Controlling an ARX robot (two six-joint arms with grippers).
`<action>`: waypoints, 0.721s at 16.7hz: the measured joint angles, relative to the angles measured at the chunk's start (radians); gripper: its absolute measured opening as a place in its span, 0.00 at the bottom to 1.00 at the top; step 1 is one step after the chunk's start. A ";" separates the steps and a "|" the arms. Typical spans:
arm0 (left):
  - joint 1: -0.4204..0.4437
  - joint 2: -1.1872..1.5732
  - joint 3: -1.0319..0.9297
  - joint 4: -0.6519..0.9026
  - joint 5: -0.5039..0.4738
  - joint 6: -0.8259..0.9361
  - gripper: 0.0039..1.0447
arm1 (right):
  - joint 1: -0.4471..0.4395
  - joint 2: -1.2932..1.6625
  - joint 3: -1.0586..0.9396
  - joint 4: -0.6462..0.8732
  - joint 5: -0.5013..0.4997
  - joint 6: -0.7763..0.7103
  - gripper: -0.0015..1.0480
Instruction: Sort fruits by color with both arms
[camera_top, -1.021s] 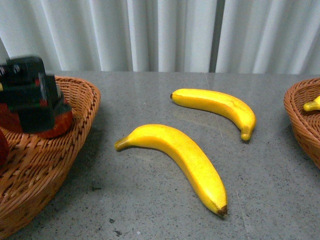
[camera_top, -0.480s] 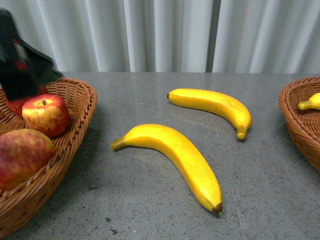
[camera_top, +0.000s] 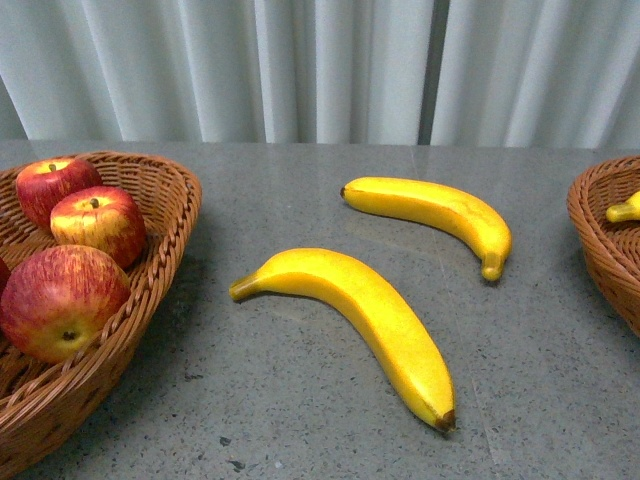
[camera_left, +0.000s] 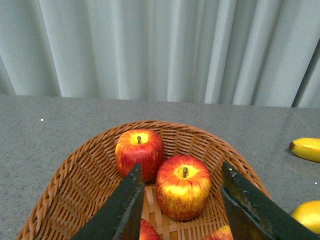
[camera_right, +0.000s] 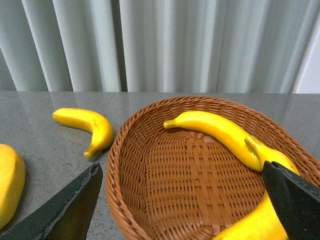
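While both sets of jaws hang open and empty, the apples (camera_top: 92, 225) sit in the left basket (camera_top: 176, 182); next, two bananas (camera_top: 370, 310) on the surface (camera_top: 300, 405) need the right basket (camera_top: 600, 250).

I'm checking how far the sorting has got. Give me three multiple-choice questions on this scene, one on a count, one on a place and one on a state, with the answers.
1. How many bananas lie on the table? A one, B two, C four.
2. Where are the apples? A on the table, B in the left basket, C in a pincer.
3. The left pincer is: A shut on an apple, B shut on a banana, C open.

Answers:
1 B, two lie loose on it.
2 B, every apple in view sits within its wicker rim.
3 C, its fingers stand apart with nothing gripped.
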 joint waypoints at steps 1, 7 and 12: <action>0.008 -0.037 -0.027 -0.005 0.011 0.001 0.32 | 0.000 0.000 0.000 0.000 0.000 0.000 0.94; 0.106 -0.217 -0.131 -0.085 0.093 0.003 0.01 | 0.000 0.000 0.000 -0.001 0.000 0.000 0.94; 0.095 -0.375 -0.220 -0.127 0.107 0.004 0.01 | 0.000 0.000 0.000 0.000 0.000 0.000 0.94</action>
